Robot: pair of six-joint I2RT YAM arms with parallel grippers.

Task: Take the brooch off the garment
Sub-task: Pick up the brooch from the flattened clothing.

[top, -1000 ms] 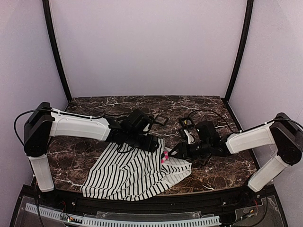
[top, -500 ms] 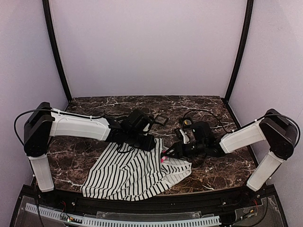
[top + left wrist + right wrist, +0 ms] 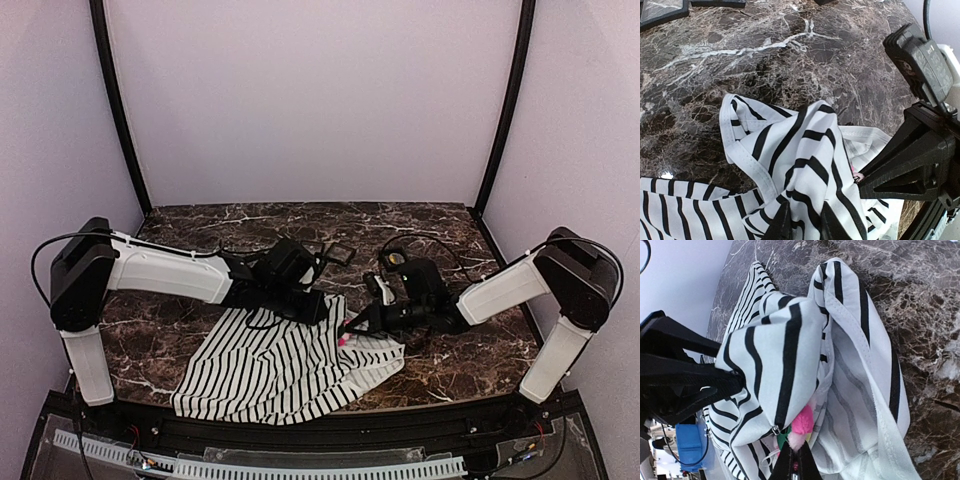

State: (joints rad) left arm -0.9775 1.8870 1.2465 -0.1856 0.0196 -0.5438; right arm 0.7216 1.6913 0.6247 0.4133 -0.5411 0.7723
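The white garment (image 3: 280,365) with black stripes lies crumpled on the marble table, near the front. My left gripper (image 3: 314,308) is at its upper edge. In the left wrist view this gripper (image 3: 805,226) is shut on a raised fold of the garment (image 3: 805,130). The brooch (image 3: 802,422), pink and white with a bit of green, hangs under that fold. My right gripper (image 3: 796,460) is shut on its lower petals. From above, the brooch (image 3: 346,336) is a pink speck at the tip of the right gripper (image 3: 352,324). The two grippers face each other closely.
A small black square frame (image 3: 340,253) lies on the table behind the left gripper, also seen as the frame (image 3: 660,11) in the left wrist view. Black cables (image 3: 420,240) loop behind the right arm. Purple walls enclose the table on three sides.
Both grippers have closed: the left on the fold of cloth, the right on the brooch. The right arm has reached a little further left toward the garment.
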